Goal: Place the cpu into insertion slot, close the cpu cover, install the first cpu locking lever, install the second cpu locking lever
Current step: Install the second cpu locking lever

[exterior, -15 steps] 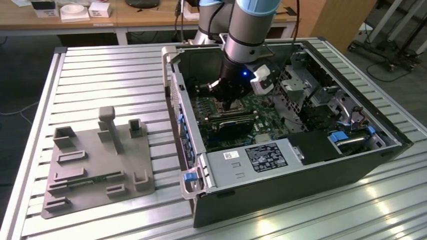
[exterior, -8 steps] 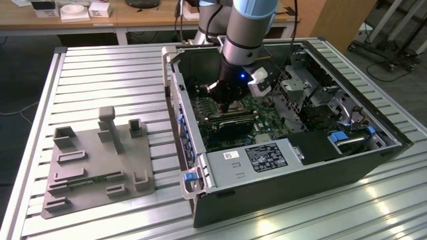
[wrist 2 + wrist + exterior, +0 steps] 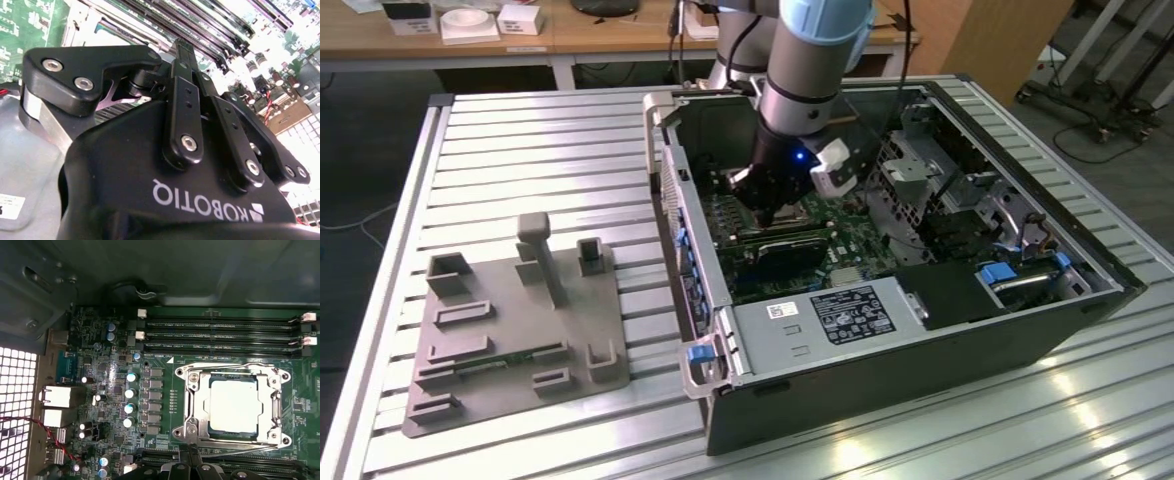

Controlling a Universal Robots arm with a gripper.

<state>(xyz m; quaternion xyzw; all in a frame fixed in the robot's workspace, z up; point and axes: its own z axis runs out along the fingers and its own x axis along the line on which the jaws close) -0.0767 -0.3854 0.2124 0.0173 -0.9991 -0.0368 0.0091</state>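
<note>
Black linkages of the tool meet at a point, fingers pressed together, empty, low beside the insertion slot. Seated there under the closed cpu cover, the cpu looks light, rigid and fragile; only edges suit gripping.

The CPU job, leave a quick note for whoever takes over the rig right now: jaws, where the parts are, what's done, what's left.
Gripper: down inside the open computer case, over the motherboard; in the first wrist view it sits at the edge of the socket. The jaws are shut, empty.
Cpu: seated in the insertion slot, silver top up.
Cpu cover: lying flat around the chip.
Done: chip placed, cover looks closed.
Left: locking levers. A thin lever lies along the socket edge nearest the gripper; whether either is latched cannot be told.
</note>
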